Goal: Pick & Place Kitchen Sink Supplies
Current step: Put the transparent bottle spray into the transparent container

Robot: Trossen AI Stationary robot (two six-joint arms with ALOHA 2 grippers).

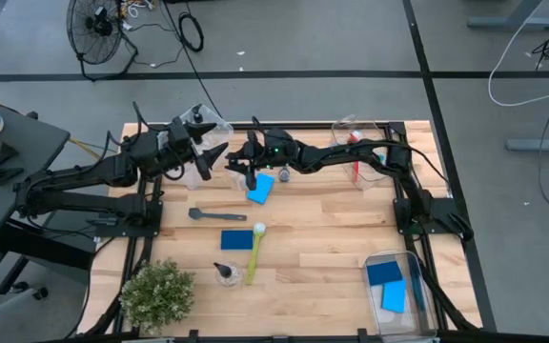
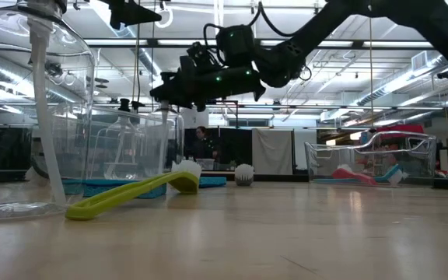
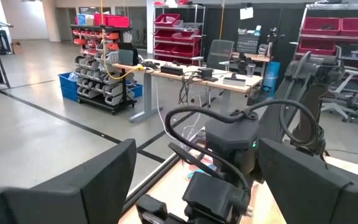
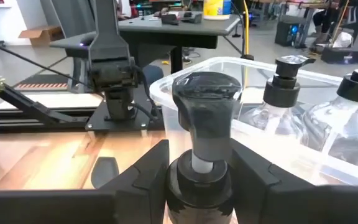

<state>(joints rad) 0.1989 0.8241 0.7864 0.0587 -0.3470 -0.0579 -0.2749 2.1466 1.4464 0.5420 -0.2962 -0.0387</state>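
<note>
The wooden table [image 1: 332, 229] carries three clear bins. One is at the far left corner [image 1: 208, 116], one at the far right [image 1: 346, 124] holds something red, and one at the near right [image 1: 375, 262] has blue sponges in it. A potted plant [image 1: 157, 293] stands at the near left corner. The right arm reaches across the far side of the table, and the right gripper [image 4: 197, 171] is clamped around a clear bottle [image 4: 204, 118] with a black pump top. It holds the bottle upright above the boards, just beside the far left bin, where two more bottles [image 4: 284, 81] already stand. The left gripper [image 1: 204, 160] hangs next to that bin with its fingers spread wide and nothing between them. Loose on the table lie a blue sponge [image 1: 260, 188] under the right arm's wrist and another sponge [image 1: 237, 239] nearer the middle. There are also a yellow-green brush [image 1: 254, 250], a grey spatula [image 1: 203, 214] and a small bottle [image 1: 224, 274] by the plant. The step in hand looks like carrying the held bottle to join the others. The next move would call for lifting it clear of the bin's wall, keeping off the left arm close by, and lowering it into free space before letting go.
</note>
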